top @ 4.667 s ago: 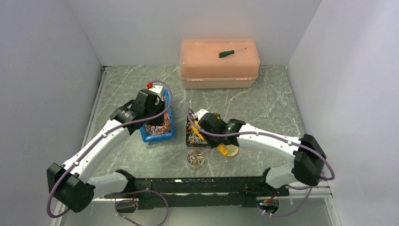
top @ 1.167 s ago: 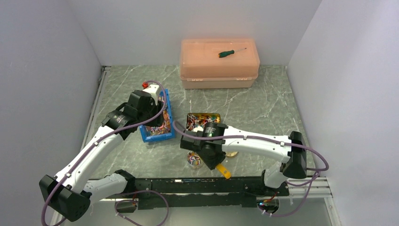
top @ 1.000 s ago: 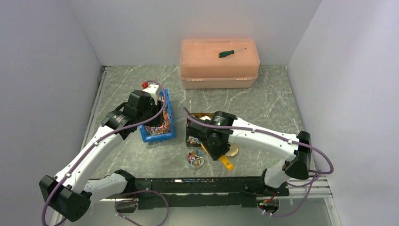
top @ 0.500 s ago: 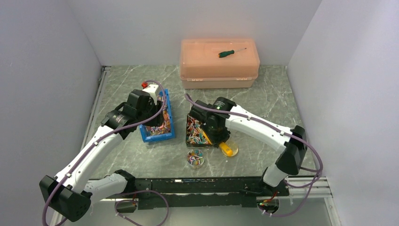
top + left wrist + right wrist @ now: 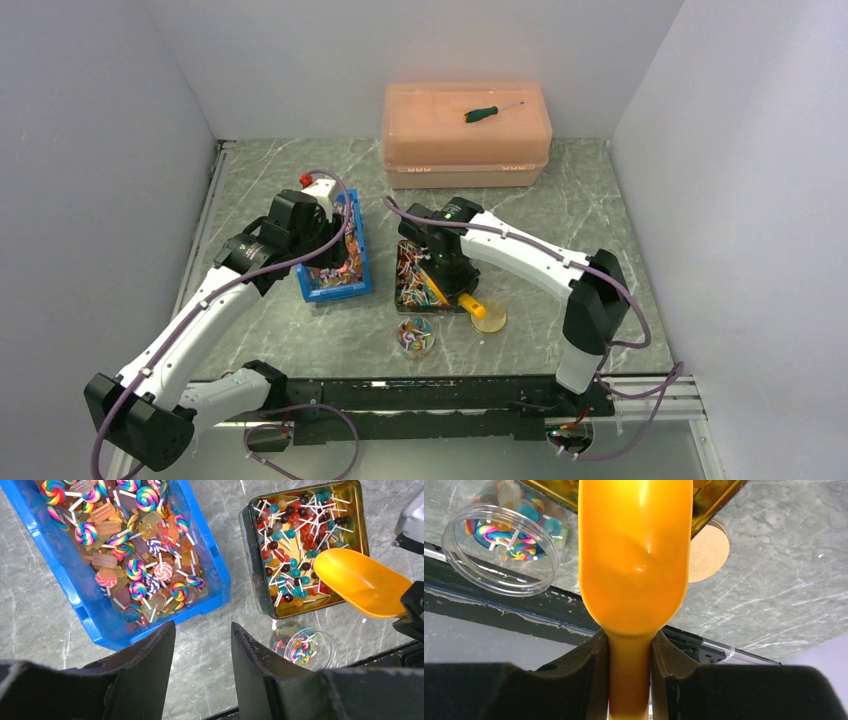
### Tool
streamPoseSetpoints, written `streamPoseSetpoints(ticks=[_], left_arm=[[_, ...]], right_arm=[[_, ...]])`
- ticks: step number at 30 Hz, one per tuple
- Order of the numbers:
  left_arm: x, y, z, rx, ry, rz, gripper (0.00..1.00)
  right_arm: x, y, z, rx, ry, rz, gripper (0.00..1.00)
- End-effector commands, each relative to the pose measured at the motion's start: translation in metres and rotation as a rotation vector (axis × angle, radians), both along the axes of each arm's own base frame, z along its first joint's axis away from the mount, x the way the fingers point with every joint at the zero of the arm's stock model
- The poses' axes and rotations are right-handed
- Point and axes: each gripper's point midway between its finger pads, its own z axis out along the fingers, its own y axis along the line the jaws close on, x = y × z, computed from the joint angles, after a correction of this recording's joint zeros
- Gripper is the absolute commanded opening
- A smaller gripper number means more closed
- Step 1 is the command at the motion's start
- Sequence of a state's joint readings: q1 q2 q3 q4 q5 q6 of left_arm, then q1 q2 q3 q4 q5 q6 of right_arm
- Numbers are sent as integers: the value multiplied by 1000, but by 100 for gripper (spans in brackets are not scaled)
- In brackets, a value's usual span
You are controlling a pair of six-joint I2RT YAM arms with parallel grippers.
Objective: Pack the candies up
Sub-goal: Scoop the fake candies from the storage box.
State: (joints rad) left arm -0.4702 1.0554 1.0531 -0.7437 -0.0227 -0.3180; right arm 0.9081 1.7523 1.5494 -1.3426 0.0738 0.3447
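Observation:
Candies fill a blue bin (image 5: 95, 610) as swirl lollipops (image 5: 135, 570). Small ball lollipops (image 5: 290, 555) lie in a gold tin (image 5: 248, 555), (image 5: 402, 292). A few candies sit in a clear jar (image 5: 305, 647), (image 5: 415, 336), (image 5: 499, 545). My right gripper (image 5: 629, 665), (image 5: 450, 280) is shut on the handle of an orange scoop (image 5: 634, 555). Its bowl (image 5: 362, 582) hangs over the tin's right side and looks empty. Above the blue bin's near end (image 5: 362, 262), my left gripper (image 5: 202, 655), (image 5: 325, 245) is open and holds nothing.
A tan round lid (image 5: 490, 318), (image 5: 709, 552) lies on the marble table right of the jar. A peach lidded box (image 5: 465, 135) stands at the back with a green-handled screwdriver (image 5: 482, 113) on top. Grey walls close in left and right.
My right arm has swung the scoop from beside the jar at the front back up over the tin, its elbow moving left. The left arm has stayed still.

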Motion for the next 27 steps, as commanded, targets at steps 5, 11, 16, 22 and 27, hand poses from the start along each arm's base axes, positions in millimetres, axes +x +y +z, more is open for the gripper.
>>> streamPoseSetpoints(ticks=[5, 11, 16, 22, 27], left_arm=[[6, -4, 10, -43, -38, -6, 50], [7, -2, 10, -49, -38, -1, 50], [7, -1, 10, -55, -38, 1, 51], [9, 0, 10, -66, -33, 5, 51], [10, 1, 10, -74, -28, 9, 51]], right_arm=[[18, 11, -8, 48, 14, 35, 0], [22, 13, -21, 43, 49, 43, 0], [23, 15, -30, 45, 86, 58, 0], [31, 22, -39, 52, 104, 72, 0], [43, 30, -46, 63, 102, 77, 0]])
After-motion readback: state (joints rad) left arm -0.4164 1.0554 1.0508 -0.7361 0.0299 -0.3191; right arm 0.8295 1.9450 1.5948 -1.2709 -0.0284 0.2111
